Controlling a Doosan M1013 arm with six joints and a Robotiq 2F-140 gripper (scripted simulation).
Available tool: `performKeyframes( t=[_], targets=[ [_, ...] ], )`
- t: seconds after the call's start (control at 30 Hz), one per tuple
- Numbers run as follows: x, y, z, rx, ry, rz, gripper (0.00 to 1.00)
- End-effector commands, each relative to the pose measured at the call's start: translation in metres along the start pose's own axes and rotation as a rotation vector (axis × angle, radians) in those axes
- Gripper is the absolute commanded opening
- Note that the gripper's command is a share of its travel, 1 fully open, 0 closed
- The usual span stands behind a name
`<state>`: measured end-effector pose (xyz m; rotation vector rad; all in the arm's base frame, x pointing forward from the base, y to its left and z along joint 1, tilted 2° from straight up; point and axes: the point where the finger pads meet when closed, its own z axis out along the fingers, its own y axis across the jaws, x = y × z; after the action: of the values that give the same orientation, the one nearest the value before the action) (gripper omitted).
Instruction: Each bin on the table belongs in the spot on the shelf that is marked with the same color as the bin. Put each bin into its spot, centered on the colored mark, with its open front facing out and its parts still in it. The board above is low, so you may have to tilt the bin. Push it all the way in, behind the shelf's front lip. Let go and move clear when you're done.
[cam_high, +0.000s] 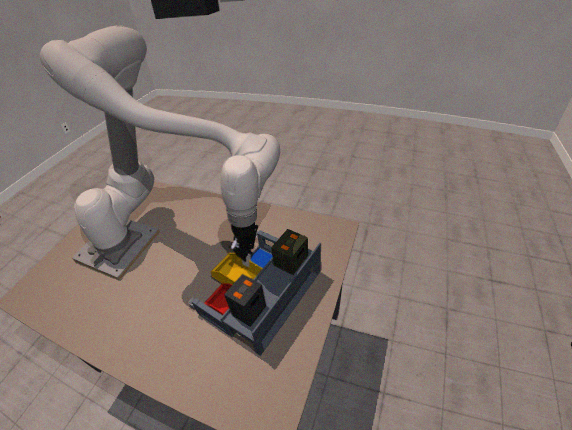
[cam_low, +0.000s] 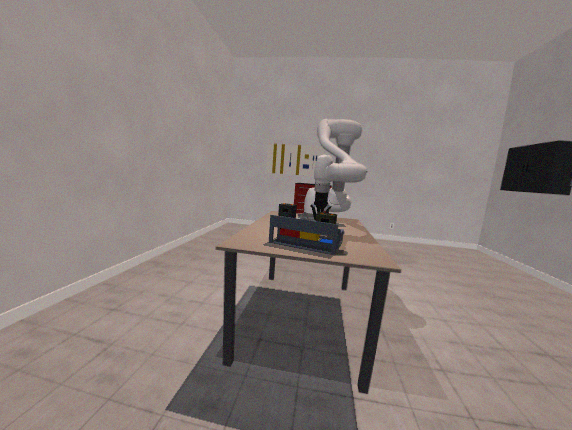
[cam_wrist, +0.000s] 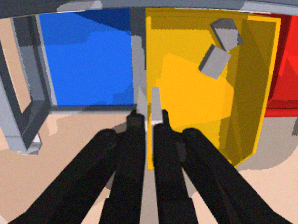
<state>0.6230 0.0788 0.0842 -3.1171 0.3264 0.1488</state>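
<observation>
Hand (cam_high: 246, 260) (cam_low: 321, 212) (cam_wrist: 149, 100) points down, fingers nearly together, pinched on one side wall of the yellow bin (cam_high: 235, 270) (cam_low: 309, 235) (cam_wrist: 195, 95); wall runs between the fingertips in the wrist view. Yellow bin is at the middle bay of the grey-blue shelf (cam_high: 300, 281) (cam_low: 302, 222) (cam_wrist: 75, 8), far end near the upper board, near end sticking out past the front lip, so not all the way in. Two grey parts, one (cam_wrist: 215, 61) and another (cam_wrist: 227, 34), lie inside it toward the far end. Exact tilt of the bin: can't tell.

Red bin (cam_high: 217, 300) (cam_low: 289, 233) (cam_wrist: 287, 75) sits in the end bay on one side of yellow; its contents are mostly hidden. Blue mark (cam_high: 261, 258) (cam_low: 326, 241) (cam_wrist: 90, 70) shows flat in the bay on the other side, a shadow across its back part. A grey divider (cam_wrist: 138, 55) runs between blue and yellow.

On top of the shelf: two dark boxes with orange patches, one (cam_high: 290, 251) (cam_low: 326, 218) by the blue bay, one (cam_high: 246, 300) (cam_low: 287, 210) by the red bay, well apart. Shelf stands on the tan surface (cam_high: 150, 340) (cam_low: 245, 240). White arm (cam_high: 175, 122) (cam_low: 345, 172) reaches over from its base plate (cam_high: 117, 274). Red cabinet (cam_low: 300, 200) behind the surface, partly hidden.
</observation>
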Motion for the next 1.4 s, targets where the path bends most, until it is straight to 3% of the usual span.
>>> performKeyframes(
  t=[0.0,1.37],
  targets=[
    [0.0006,0.0,-0.0002,0.0,0.001,0.0,0.1],
    [0.0016,0.0,0.0009,0.0,0.017,0.0,0.1]
  ],
)
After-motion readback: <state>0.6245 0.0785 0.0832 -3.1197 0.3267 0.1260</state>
